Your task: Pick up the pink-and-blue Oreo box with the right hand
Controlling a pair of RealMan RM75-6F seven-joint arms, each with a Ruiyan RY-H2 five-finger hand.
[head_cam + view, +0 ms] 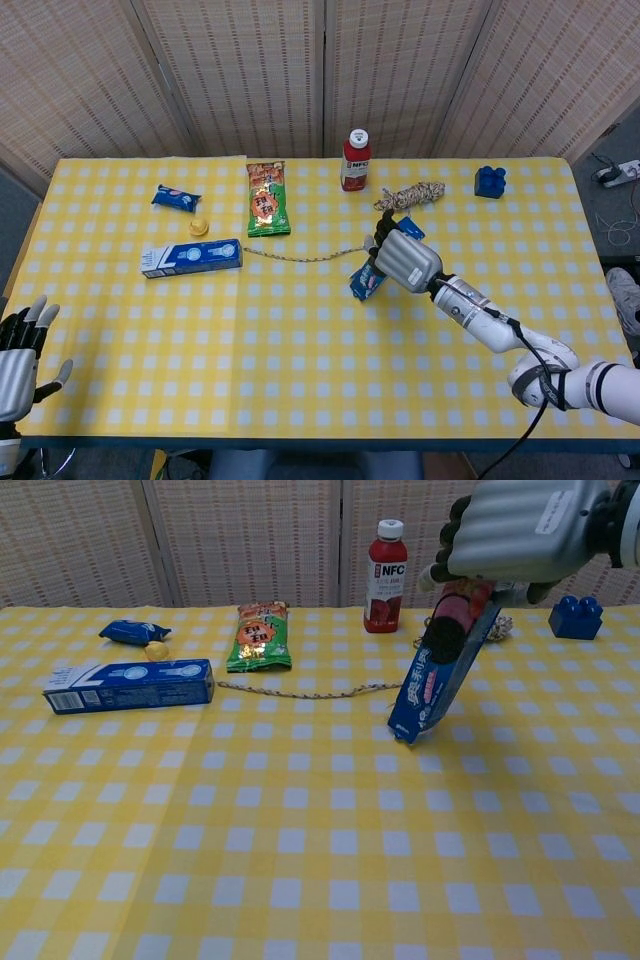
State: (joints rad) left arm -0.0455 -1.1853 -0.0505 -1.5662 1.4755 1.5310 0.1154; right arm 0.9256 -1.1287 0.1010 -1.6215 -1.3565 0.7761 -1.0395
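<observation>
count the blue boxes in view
2: the Oreo box hangs steeply tilted from the right hand at center-right; a long blue box lies flat at the left. None seems hidden.

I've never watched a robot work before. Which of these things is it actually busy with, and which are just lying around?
In use:
Oreo box, hanging steeply, lifted off the table
right hand, gripping its top end

Lying about:
long blue box
green snack pack
red bottle
rope
blue block
small blue packet
yellow ball
left hand, idle
</observation>
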